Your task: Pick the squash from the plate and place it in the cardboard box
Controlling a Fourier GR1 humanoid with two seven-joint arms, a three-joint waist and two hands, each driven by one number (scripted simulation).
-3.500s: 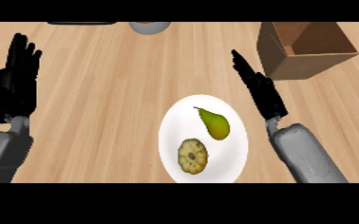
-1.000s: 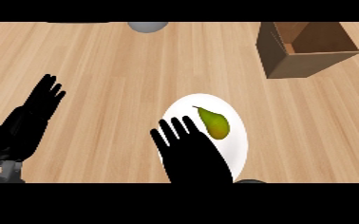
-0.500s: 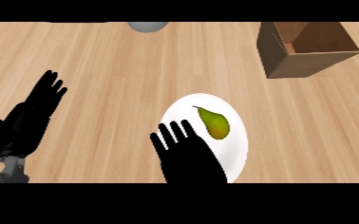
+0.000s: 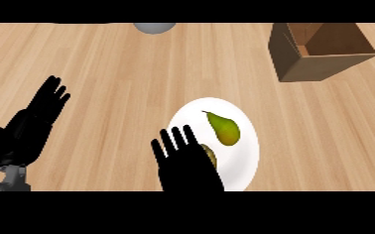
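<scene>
On plate [image 4: 247, 154], pear [image 4: 223, 128], squash [image 4: 210, 154] under right robot hand [image 4: 187, 167], cardboard box [image 4: 307, 65] apart

The squash [image 4: 211, 154], mostly hidden, lies on the white plate [image 4: 246, 157], well apart from the cardboard box [image 4: 315, 67].

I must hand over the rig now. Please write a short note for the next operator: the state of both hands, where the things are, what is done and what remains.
Left hand: open, resting at the view's left, holds nothing.
Right hand: open, fingers straight, over the left part of the plate, covering most of the squash; no grasp yet.
Squash: on the white plate, only its edge shows, next to a pear-shaped fruit.
Cardboard box: far right of the counter, top open.
Done: hand is above the squash.
Left: grasp it, lift, carry to the box, release.
</scene>
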